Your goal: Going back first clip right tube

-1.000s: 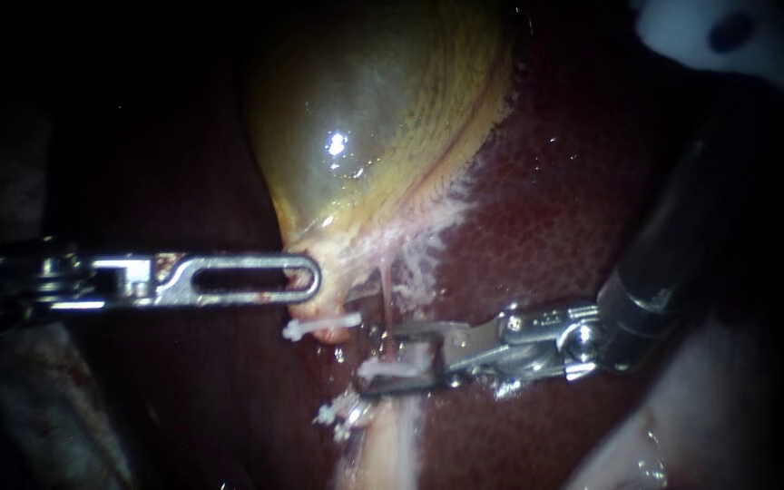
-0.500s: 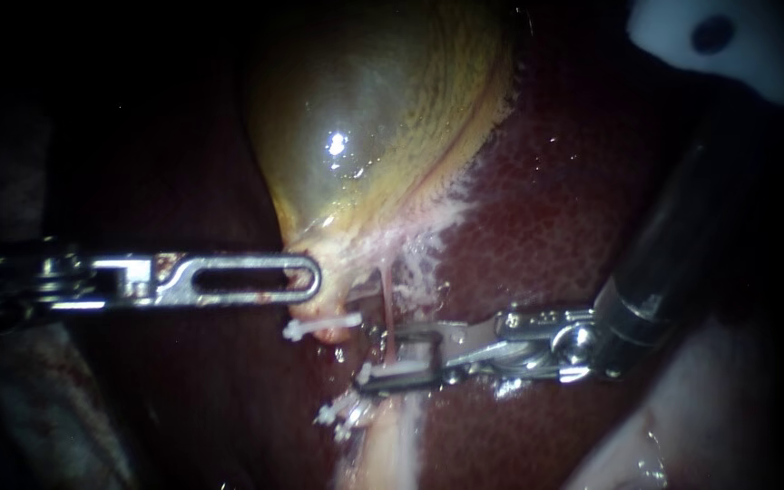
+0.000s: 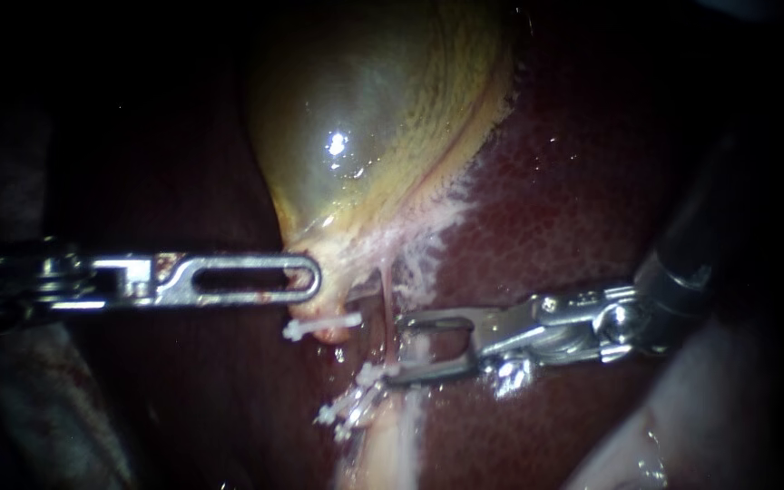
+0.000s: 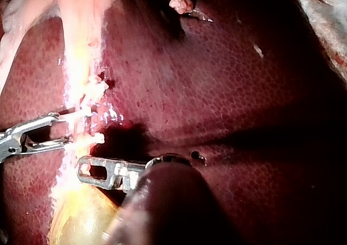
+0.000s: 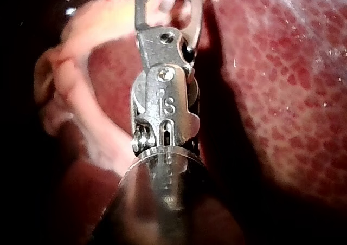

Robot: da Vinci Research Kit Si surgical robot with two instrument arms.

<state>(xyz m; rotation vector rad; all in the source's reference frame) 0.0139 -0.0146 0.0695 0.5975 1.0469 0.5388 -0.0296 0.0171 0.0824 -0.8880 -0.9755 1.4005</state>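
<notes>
1. One white clip (image 3: pixel 372 372) now sits across the right tube (image 3: pixel 386 295), below the gallbladder (image 3: pixel 374 136) neck and just ahead of my right instrument (image 3: pixel 399 349).
2. That instrument's jaws, half a second ago narrowed round the clip, now stand released and empty. They have shifted only slightly rightward, still beside the clip. I judge the clip placed, with only withdrawal left.
3. My left instrument (image 3: pixel 308 278) has not shifted beside the neck.

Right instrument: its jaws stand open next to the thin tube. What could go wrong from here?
The open jaws of the right instrument lie close to the thin tube; a sideways move might snag or tear it. Its lower jaw nearly touches a white clip; pulling back could dislodge it.
</notes>
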